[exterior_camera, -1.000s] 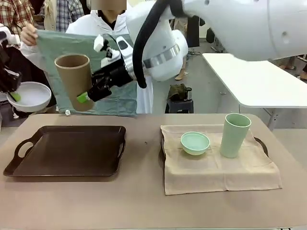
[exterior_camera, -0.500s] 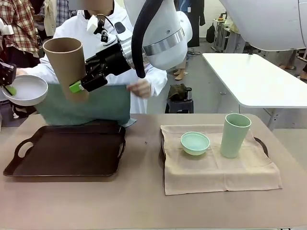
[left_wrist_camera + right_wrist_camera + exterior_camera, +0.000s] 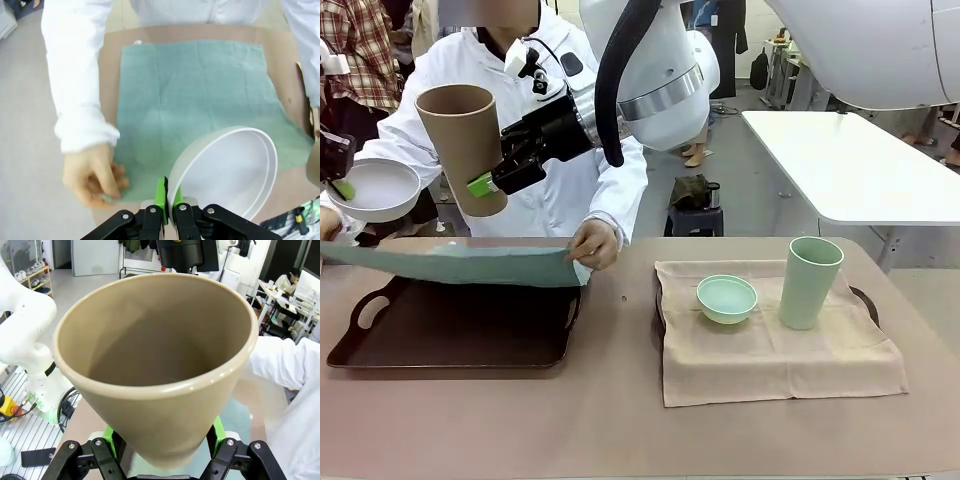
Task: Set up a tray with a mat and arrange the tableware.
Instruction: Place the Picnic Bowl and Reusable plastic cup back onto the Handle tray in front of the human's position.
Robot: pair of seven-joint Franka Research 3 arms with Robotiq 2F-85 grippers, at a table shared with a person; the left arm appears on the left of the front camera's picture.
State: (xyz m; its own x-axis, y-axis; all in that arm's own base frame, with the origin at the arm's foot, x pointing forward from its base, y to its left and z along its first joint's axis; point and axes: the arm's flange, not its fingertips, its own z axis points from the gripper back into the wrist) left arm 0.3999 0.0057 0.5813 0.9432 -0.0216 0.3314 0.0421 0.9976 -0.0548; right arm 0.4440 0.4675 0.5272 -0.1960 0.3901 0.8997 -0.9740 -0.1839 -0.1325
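Note:
A person's hands (image 3: 595, 243) spread a teal-green mat (image 3: 450, 264) flat over the dark brown tray (image 3: 460, 335) at the left. Above the tray, my right gripper (image 3: 483, 187) is shut on the lower wall of the tall tan-brown cup (image 3: 463, 140), held tilted in the air. The right wrist view looks into that cup (image 3: 155, 360) between the green pads (image 3: 108, 433). At the far left my left gripper (image 3: 340, 188) pinches the rim of the small white bowl (image 3: 378, 188). The left wrist view shows this bowl (image 3: 232, 170) over the mat (image 3: 195, 95).
A mint-green bowl (image 3: 727, 298) and a tall mint-green cup (image 3: 809, 282) stand on a beige mat (image 3: 770, 355) covering a second tray (image 3: 865, 300) at the right. One of the person's hands (image 3: 95, 175) holds the teal mat's edge beside my left gripper. A white table (image 3: 860, 170) stands behind.
The person has brought the teal mat down from hanging upright to lying flat over the left tray. My right gripper has lifted the tan cup higher and leftward; the left gripper has barely moved.

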